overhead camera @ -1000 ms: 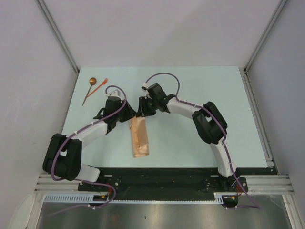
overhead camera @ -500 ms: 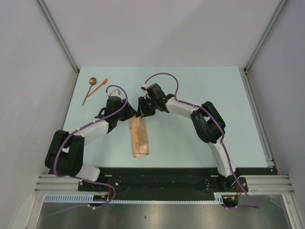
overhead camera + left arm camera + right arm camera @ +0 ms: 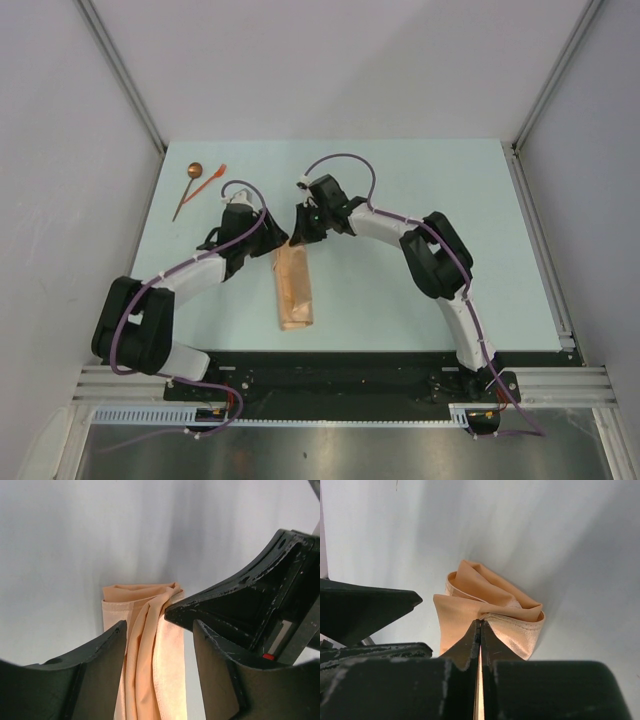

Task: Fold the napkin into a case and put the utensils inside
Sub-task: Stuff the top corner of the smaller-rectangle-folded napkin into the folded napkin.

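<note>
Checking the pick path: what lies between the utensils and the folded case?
The left hand and its wrist, seen in the top view: they sit between the spoon and fork at far left and the case.

The case (image 3: 490,605) is soft, finely woven cloth with a faint satin sheen. The left claw (image 3: 159,630) and right claw (image 3: 169,612) are matt black plastic, the right flecked with pale scuffs. The surface (image 3: 420,200) looks smooth and matt.
</note>
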